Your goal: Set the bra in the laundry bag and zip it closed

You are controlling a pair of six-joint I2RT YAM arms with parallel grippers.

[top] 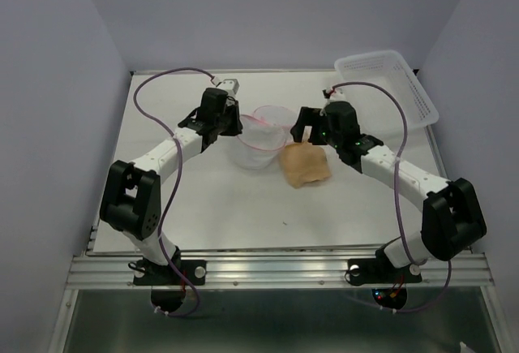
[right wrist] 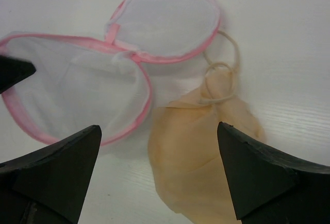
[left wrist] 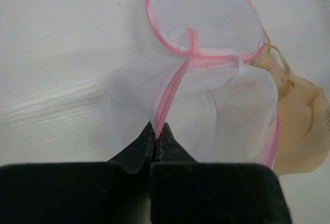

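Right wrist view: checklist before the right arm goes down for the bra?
1. Right gripper open: ok.
2. Bra under the gap between its fingers: ok.
3. Left gripper shut on the laundry bag at its pink rim: ok.
4. Bag mouth open, lid flipped back: ok.
5. Strap free of the lid: cannot tell.

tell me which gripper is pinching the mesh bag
The left gripper, shut on the pink rim of the laundry bag; the right gripper is open near the bra.
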